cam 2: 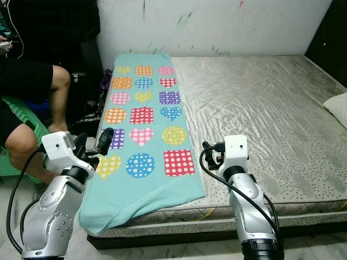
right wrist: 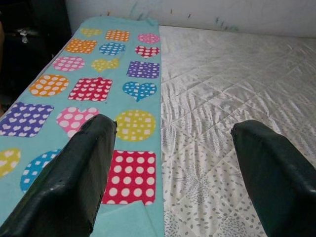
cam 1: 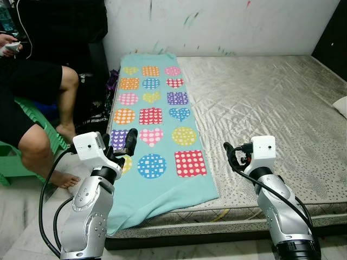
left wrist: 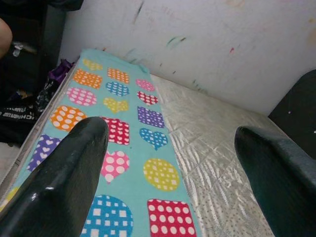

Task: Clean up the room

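Note:
A teal blanket (cam 1: 154,135) printed with colourful dotted hearts, circles and squares lies flat along the left side of a grey quilted mattress (cam 1: 260,103). Its near end hangs a little over the mattress's front edge. My left gripper (cam 1: 129,142) hovers over the blanket's near left corner, open, with nothing between its fingers (left wrist: 74,168). My right gripper (cam 1: 230,154) is held above the bare mattress just right of the blanket's near right corner, also open and empty. In the right wrist view the blanket (right wrist: 98,89) stretches away ahead between the fingers (right wrist: 84,168).
A person (cam 1: 32,81) sits on a green plastic chair (cam 1: 16,157) left of the bed, holding a small controller, bare feet on the floor. Dark bags (cam 1: 100,103) stand between the person and the bed. A white pillow (cam 2: 337,105) lies at the mattress's right edge. A marked white wall (cam 1: 217,27) backs the bed.

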